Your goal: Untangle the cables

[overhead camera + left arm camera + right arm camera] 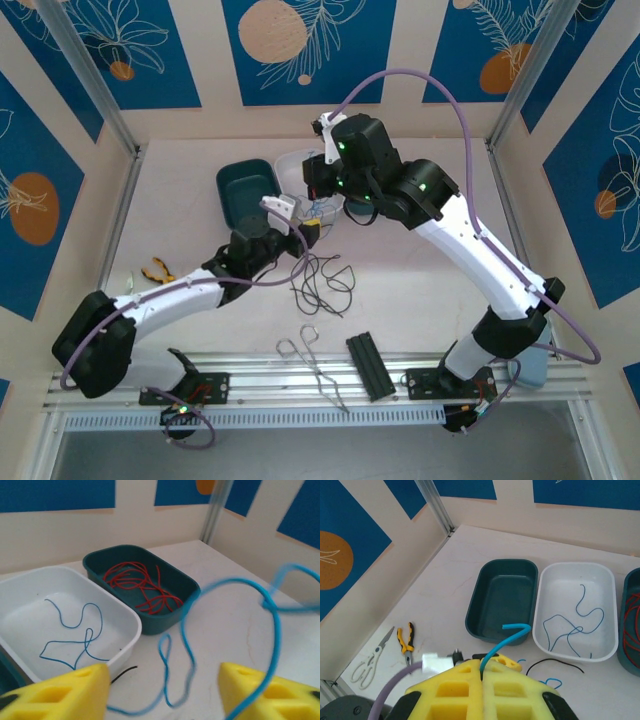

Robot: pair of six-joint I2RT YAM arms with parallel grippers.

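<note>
Top external?
— Black cables (318,283) lie tangled on the table (400,290) between the arms.
Left wrist?
— Left gripper (162,672) has its fingers apart, blue cable (187,630) looping between them; red cables (140,587) in the teal tray (170,617).
Right wrist?
— Right gripper (482,667) pinched together on the blue cable.

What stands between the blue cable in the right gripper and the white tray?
Nothing visible does. The right gripper clamps the blue cable; the white tray is open, with one black cable lying flat before it.
</note>
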